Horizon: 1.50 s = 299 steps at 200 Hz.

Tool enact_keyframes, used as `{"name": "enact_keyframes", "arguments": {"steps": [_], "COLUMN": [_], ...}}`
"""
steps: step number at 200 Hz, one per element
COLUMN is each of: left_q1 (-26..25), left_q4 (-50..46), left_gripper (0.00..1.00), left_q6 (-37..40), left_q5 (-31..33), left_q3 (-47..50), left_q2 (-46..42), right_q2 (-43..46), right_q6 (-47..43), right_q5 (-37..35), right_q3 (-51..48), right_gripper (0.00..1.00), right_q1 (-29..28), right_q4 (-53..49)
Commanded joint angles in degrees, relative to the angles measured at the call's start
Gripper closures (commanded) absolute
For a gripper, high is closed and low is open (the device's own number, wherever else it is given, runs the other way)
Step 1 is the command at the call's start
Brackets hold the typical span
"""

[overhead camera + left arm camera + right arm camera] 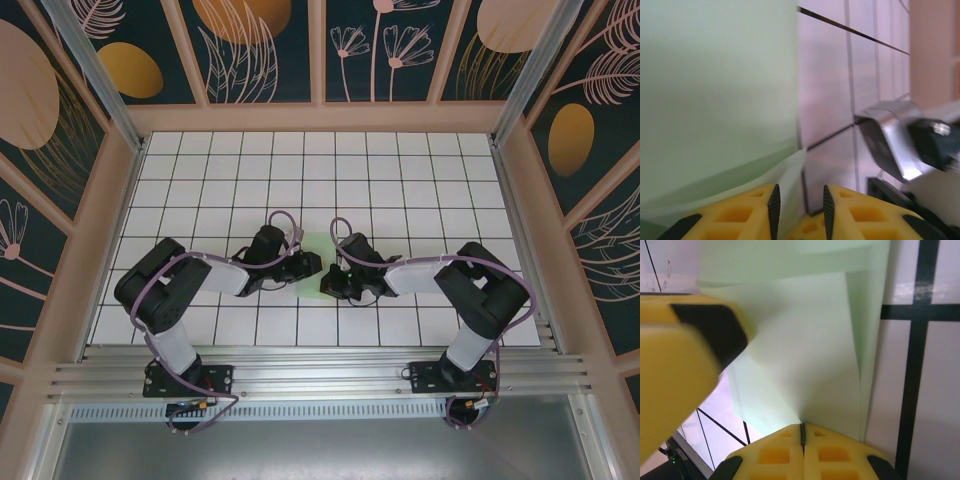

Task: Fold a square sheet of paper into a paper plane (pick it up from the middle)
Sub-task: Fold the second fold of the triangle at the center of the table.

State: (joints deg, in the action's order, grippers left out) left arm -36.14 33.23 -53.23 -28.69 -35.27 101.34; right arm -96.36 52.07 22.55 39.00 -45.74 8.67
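Square sheet of paper (805, 355), pinched in pressed-together right hand (802, 429), left hand (800, 200) slightly spread (paper edge in its gap)

The paper (805, 350) was thin and matt, pale green, smooth but with some soft creases. The left gripper (800, 202) and the right gripper (802, 432) were of matt yellow plastic with black trim. The bench (400, 170) had white tiles, glossy, which reflected the light. The rail (320, 380) at its near edge was bare metal with a dull brushed finish.
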Motion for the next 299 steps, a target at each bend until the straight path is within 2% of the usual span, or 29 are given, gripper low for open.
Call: {"name": "enact_keyframes", "arguments": {"steps": [1,63,97,152,175,185,209,231,272,299], "left_q1": [-0.1,1.2,3.6,7.3,7.4,7.4,7.4,6.9,4.6,3.7], "left_q4": [-1.4,-4.3,-4.8,-11.0,-13.0,-13.4,-11.9,-8.0,-3.1,-1.2], "left_gripper": [0.70,0.71,0.69,0.68,0.67,0.66,0.64,0.66,0.73,0.73], "left_q6": [-0.3,3.4,3.8,2.6,3.1,3.2,3.3,2.3,1.2,0.8], "left_q5": [6.7,15.4,14.8,14.4,15.0,14.7,11.3,4.1,-5.5,-6.3], "left_q3": [1.5,2.2,2.1,-0.4,-1.3,-1.3,-1.1,-0.6,-1.9,-2.3], "left_q2": [1.8,-0.7,-1.5,-0.9,-2.8,-6.2,-11.1,-12.4,-6.1,-1.4], "right_q2": [-1.1,-0.9,-0.9,-0.4,-0.7,-0.8,-1.0,-1.2,-0.9,-0.3], "right_q6": [0.5,-0.8,-0.9,-1.6,-2.3,-2.6,-3.0,-3.2,-2.7,-2.5], "right_q5": [-1.9,-3.1,-2.9,-2.9,-2.7,-2.6,-2.5,-2.6,-3.0,-2.8], "right_q3": [-2.7,-3.4,-3.6,-2.9,-1.7,-1.0,0.2,1.2,1.5,1.6], "right_gripper": [1.00,1.00,1.00,1.00,1.00,1.00,1.00,1.00,1.00,1.00], "right_q1": [0.0,0.0,0.0,0.0,0.0,-0.1,-0.1,-0.1,0.0,-0.1], "right_q4": [-6.2,-9.1,-8.9,-9.5,-9.7,-9.8,-9.9,-10.1,-9.5,-8.3]}}
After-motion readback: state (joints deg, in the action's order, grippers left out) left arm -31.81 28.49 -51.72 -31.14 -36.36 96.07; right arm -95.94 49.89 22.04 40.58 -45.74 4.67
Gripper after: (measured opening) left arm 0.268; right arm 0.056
